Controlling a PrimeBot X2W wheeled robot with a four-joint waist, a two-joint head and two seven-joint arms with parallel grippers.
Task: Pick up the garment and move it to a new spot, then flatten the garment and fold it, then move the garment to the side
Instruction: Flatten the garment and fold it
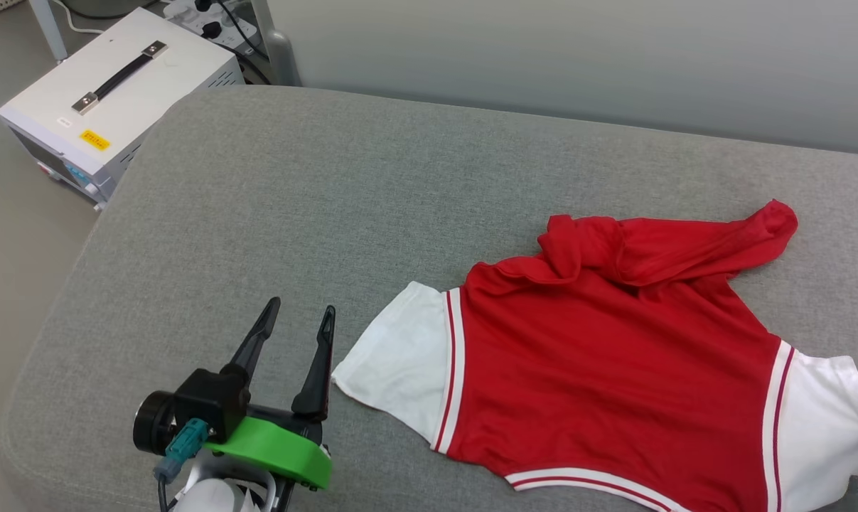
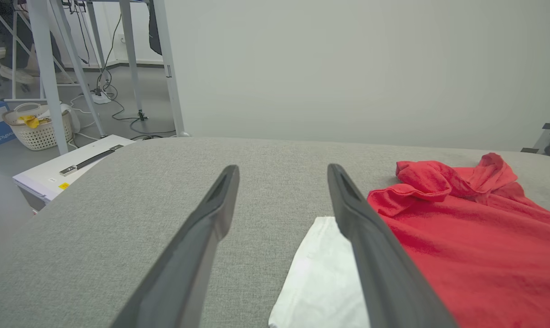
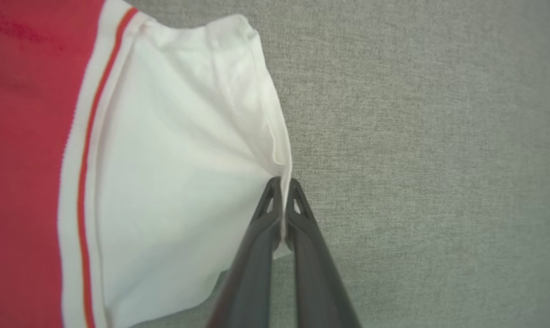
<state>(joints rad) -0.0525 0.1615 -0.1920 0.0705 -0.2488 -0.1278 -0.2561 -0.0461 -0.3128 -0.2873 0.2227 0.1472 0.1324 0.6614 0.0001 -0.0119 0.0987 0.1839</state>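
— Where was the shirt [image 1: 613, 355]?

— It lay spread on the grey cushion [image 1: 293, 213], over toward the robot's right side. The red body faced up with no print showing. A white sleeve stuck out at each side, and the far end was bunched into a crumpled roll.

— And the right fingers [image 3: 268, 218]?

— They were pressed tight together on the outer edge of one white sleeve [image 3: 174, 173]. The cloth was pinched between the tips, and small creases ran from that spot into the sleeve.

— What about the left fingers [image 1: 320, 355]?

— They were spread wide apart with nothing between them, pointing away from the robot across the cushion. The other white sleeve [image 1: 400, 363] lay just beside them on the shirt's side. In the left wrist view the finger nearer the shirt [image 2: 475, 237] crossed over that sleeve's edge. The tips were well above the cushion, not touching it.

— Anything else around?

— A white box [image 1: 116, 92] with a black handle stood on the floor past the cushion's far left corner.
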